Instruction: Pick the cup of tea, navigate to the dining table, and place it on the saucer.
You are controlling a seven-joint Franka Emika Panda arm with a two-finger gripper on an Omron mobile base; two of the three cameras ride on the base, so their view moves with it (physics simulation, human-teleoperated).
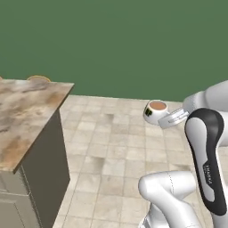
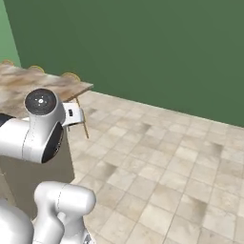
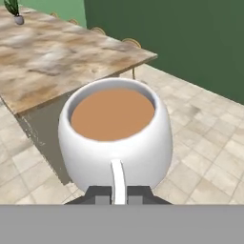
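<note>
Left base view: gripper (image 1: 165,118) pinches the cup of tea (image 1: 156,111), held in the air over the tiled floor (image 1: 111,151), well right of the dining table (image 1: 26,111). Right base view: table corner (image 2: 71,88) beyond the arm. Hand view: fingers (image 3: 102,194) clamp the cup's handle (image 3: 117,181); tea (image 3: 113,113) brown inside.

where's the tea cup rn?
Held in the end effector, the cup of tea is above the tiled floor, right of the dining table corner.
</note>
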